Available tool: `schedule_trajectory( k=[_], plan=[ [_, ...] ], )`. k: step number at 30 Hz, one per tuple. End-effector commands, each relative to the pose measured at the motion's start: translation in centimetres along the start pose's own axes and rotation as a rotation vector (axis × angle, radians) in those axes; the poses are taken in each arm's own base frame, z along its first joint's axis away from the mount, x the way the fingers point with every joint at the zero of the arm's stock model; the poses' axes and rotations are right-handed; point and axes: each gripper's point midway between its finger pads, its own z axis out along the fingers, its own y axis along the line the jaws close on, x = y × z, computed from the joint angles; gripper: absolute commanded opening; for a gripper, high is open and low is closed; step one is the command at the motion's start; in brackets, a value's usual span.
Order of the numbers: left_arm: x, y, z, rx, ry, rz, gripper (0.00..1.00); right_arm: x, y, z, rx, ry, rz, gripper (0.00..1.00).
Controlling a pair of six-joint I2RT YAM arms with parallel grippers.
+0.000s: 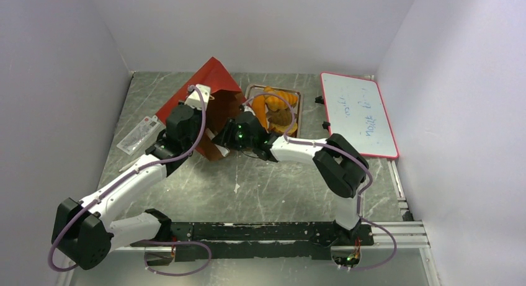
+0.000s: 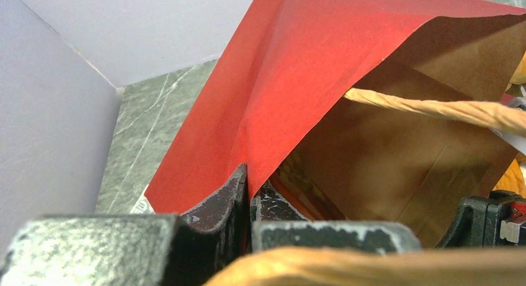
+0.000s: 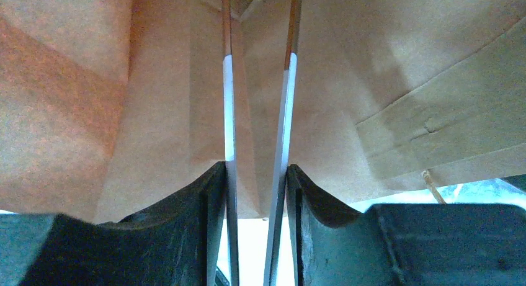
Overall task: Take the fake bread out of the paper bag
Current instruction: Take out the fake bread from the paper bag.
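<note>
**While the paper bag point(image 1: 214, 78) is gripped, fake bread point(image 1: 276, 109) lies outside**

From above, the bread fills a tray point(image 1: 299, 95) just beside the bag and the right tool point(image 1: 228, 141). Left wrist: the left tool point(image 2: 248, 187) is clamped on the bag's red edge. Right wrist: jaws apart, a pair of tongs between.

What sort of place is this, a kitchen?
Probably a robot test booth, not a kitchen: left arm and right arm mounted on a rail, plain white walls boxing the table, a handwritten whiteboard.

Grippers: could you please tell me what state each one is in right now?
Left gripper: shut on the paper bag.
Right gripper: part open around a pair of tongs that reach into the paper bag.
</note>
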Motion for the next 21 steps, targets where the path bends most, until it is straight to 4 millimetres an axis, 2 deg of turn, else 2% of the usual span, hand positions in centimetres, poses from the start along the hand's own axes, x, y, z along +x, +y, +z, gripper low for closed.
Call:
schedule_trajectory(
  k=[1, 4, 7, 14, 17, 21],
  plan=[
    [-3.6, -0.4, -0.5, 0.046, -0.088, -0.066, 0.07, 0.0, 1.0, 0.2, -0.093, 0.003, 0.013, 0.41],
    [-3.5, -0.4, -0.5, 0.045, -0.085, -0.067, 0.07, 0.1, 1.1, 0.2, -0.107, 0.012, 0.014, 0.37],
    [-3.3, -0.3, -0.5, 0.037, -0.081, -0.064, 0.07, 0.3, 1.2, 0.1, -0.125, 0.020, 0.020, 0.24],
    [-3.0, 0.8, -0.6, -0.015, -0.077, -0.036, 0.07, 0.3, 1.8, -0.8, -0.149, 0.019, 0.031, 0.06],
    [-2.7, 1.5, -0.5, -0.037, -0.071, -0.029, 0.07, 0.2, 1.9, -1.4, -0.157, 0.012, 0.038, 0.00],
    [-2.1, 2.3, -0.3, -0.059, -0.059, -0.027, 0.07, -0.1, 2.3, -2.3, -0.167, -0.006, 0.040, 0.00]
  ],
)
